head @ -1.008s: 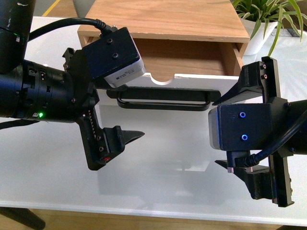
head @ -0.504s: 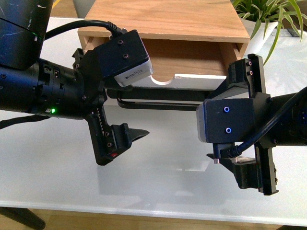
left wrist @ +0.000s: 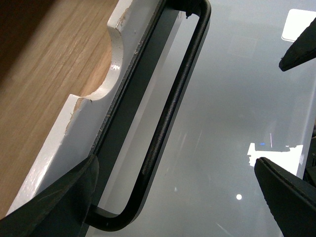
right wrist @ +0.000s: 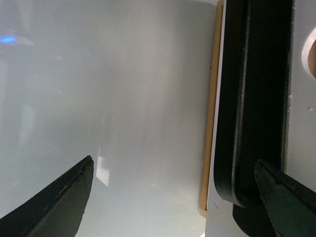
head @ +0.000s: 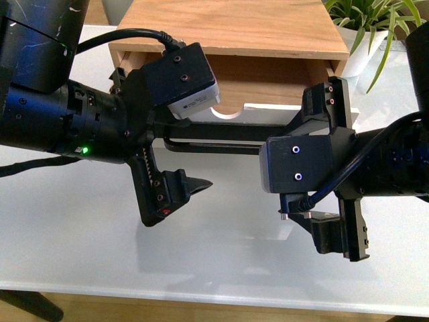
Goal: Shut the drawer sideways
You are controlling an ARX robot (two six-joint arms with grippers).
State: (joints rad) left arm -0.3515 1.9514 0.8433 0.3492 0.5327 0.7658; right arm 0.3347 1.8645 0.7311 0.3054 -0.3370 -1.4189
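The drawer (head: 268,80) stands pulled out of the wooden cabinet (head: 234,27). Its white front panel (head: 265,111) has a semicircular notch and a long black bar handle (head: 221,144). My left gripper (head: 181,153) is open at the handle's left end, one finger against the front panel and the other out over the table. In the left wrist view the handle (left wrist: 173,108) runs between the open fingers of the left gripper (left wrist: 173,197). My right gripper (head: 289,176) is open at the handle's right end. In its wrist view one finger (right wrist: 286,197) overlaps the handle (right wrist: 247,98).
The cabinet sits at the back of a white table (head: 228,261), whose front edge runs along the bottom of the front view. A potted green plant (head: 375,27) stands at the back right, beside the cabinet.
Both arms have moved inward and toward the drawer front. The right gripper shifted left and up to the handle's right end. The left gripper edged right. The drawer has not moved.
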